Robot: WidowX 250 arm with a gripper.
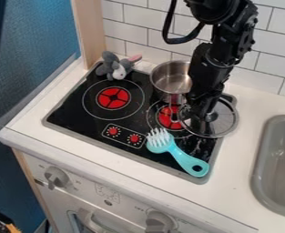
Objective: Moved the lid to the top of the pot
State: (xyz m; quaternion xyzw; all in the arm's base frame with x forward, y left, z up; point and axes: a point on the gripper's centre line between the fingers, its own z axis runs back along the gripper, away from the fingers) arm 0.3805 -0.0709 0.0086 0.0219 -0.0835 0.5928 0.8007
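Note:
The black gripper [199, 113] hangs down at the right side of the stove, over the glass lid. The round lid [225, 122] with a metal rim lies at the stove's right edge, its dark knob close beside the gripper. Whether the fingers hold the lid is hidden by the gripper's dark body. Behind and to the left stands the silver pot [167, 81], open at the top, at the back of the stove; the arm covers its right side.
A turquoise brush [182, 158] lies across the stovetop's front right. At the back left corner sits a grey plush toy [115, 68]. The black stovetop [78, 111] has red burner marks. To the right is a grey sink [261, 168]; a tiled wall stands behind.

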